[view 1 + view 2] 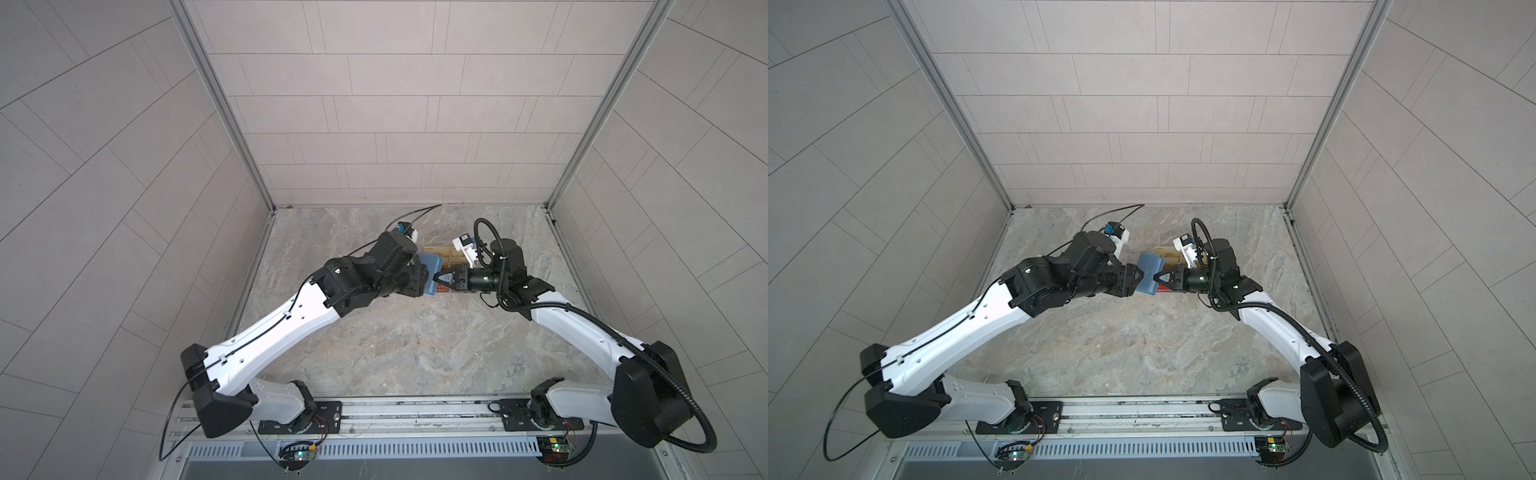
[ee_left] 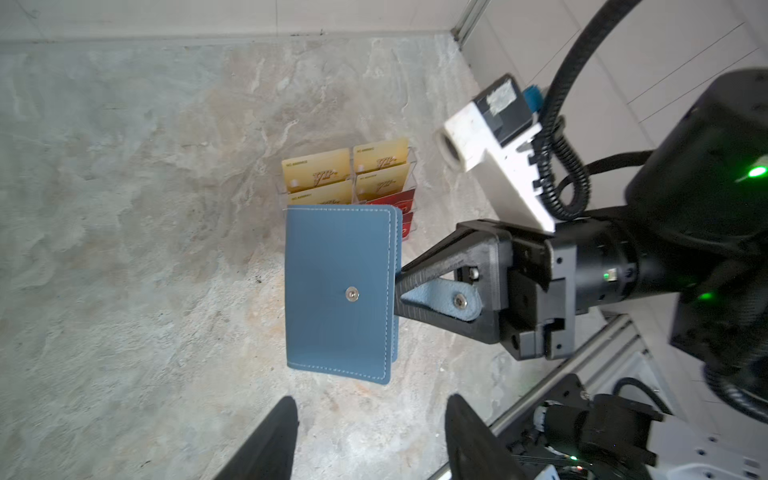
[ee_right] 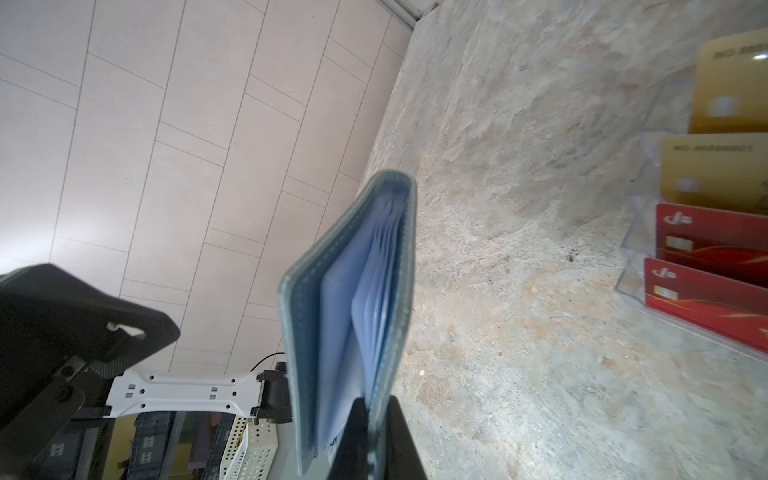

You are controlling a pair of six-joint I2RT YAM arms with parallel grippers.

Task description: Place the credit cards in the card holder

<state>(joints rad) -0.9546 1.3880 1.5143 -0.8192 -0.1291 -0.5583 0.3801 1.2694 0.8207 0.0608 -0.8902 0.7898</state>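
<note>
The left arm (image 1: 282, 320) and the right arm (image 1: 557, 311) are stretched in from the two sides, and the grippers are brought nose to nose in the middle. The left gripper (image 2: 372, 401) is held open, with its two fingers (image 2: 278, 436) set well apart and nothing between them. The right gripper (image 2: 398, 286) is pinched shut on the edge of the card holder (image 2: 338, 291).

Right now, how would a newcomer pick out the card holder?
Over the marble tabletop, by the clear acrylic rack, the right gripper pinches the card holder. It is a slate-blue booklet with a snap stud; the rack holds gold cards and red cards.
</note>
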